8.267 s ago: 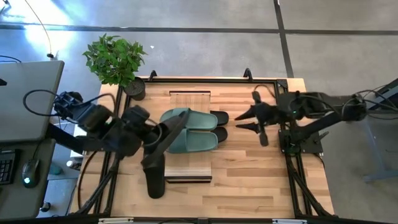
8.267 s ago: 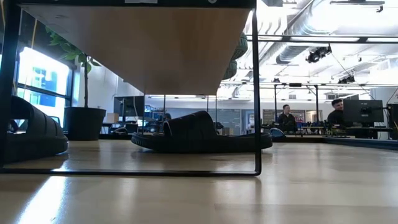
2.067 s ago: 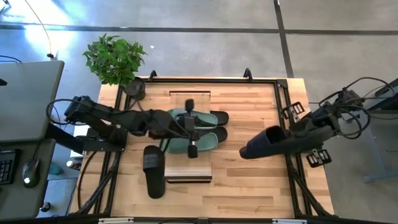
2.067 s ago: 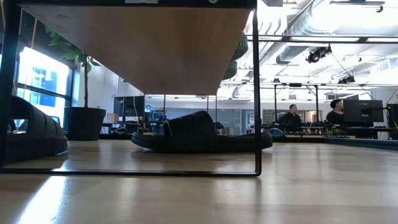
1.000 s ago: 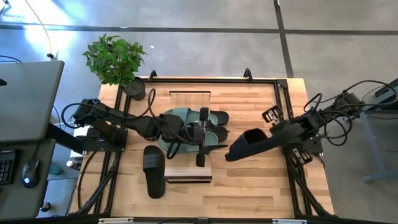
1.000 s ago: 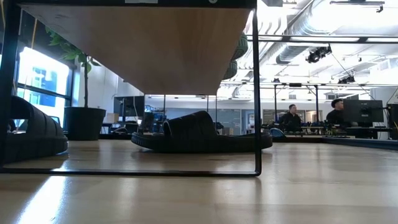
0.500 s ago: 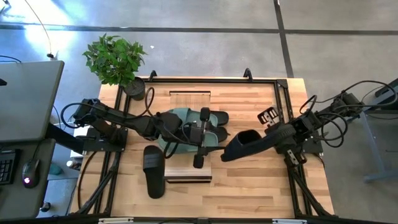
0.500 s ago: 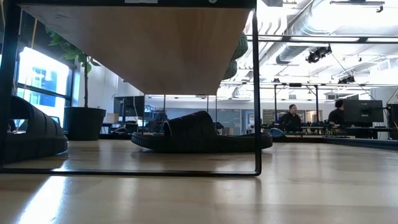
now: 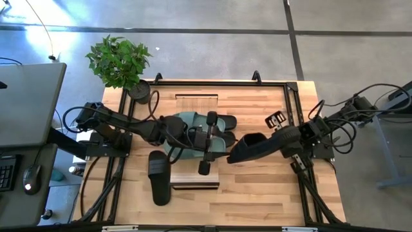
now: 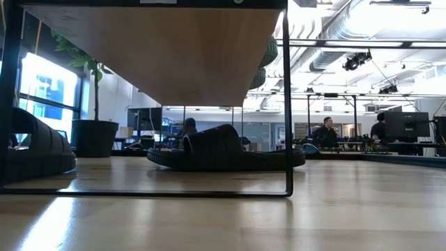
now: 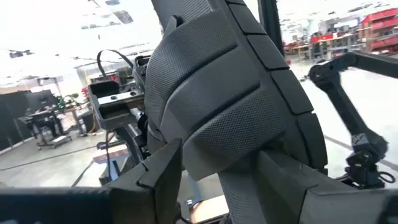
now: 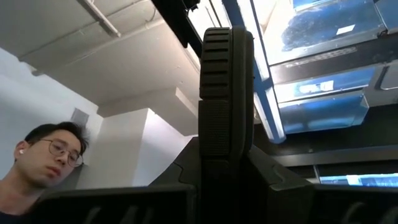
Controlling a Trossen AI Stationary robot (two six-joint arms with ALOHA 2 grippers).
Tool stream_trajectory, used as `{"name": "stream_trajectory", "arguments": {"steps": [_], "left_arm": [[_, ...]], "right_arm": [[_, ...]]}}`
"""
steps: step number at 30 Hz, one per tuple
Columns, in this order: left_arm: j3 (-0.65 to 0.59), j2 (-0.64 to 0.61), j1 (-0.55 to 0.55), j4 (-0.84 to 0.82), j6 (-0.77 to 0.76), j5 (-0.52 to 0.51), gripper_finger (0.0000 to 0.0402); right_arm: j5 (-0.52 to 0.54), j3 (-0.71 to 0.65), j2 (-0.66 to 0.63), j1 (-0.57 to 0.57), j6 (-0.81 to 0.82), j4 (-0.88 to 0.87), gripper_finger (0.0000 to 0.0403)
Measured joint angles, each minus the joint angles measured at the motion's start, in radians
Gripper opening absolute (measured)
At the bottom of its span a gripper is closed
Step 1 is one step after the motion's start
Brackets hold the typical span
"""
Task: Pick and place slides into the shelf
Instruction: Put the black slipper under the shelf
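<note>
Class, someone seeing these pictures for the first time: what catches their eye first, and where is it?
The right gripper holds a black slide above the table's right half, toe towards the shelf. At the centre, the left gripper reaches over the green slides.

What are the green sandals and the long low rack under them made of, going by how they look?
The green sandals look like soft moulded rubber or foam: a matte, even sage surface with rounded edges and one wide strap each. The rack appears to have a pale wood plank top, with visible grain, on a thin black frame, probably metal; the low view shows its slim dark legs.
</note>
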Motion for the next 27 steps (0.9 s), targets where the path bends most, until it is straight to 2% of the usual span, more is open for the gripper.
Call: {"name": "stream_trajectory", "arguments": {"steps": [5,12,17,27], "left_arm": [[0.0,0.0,-0.001,-0.001,0.0,-0.038,0.0135],[0.0,0.0,0.0,-0.006,-0.001,-0.051,0.0015],[0.0,0.0,0.0,-0.006,-0.001,-0.085,0.0014],[0.0,0.0,0.0,-0.034,-0.001,-0.159,0.0003]], "right_arm": [[-0.024,0.0,0.023,-0.028,0.037,0.02,0.004],[-0.06,0.0,0.047,-0.065,0.085,0.049,0.0039],[-0.061,0.0,0.047,-0.066,0.085,0.056,0.004],[-0.045,-0.001,0.048,-0.066,0.065,0.057,0.0086]]}}
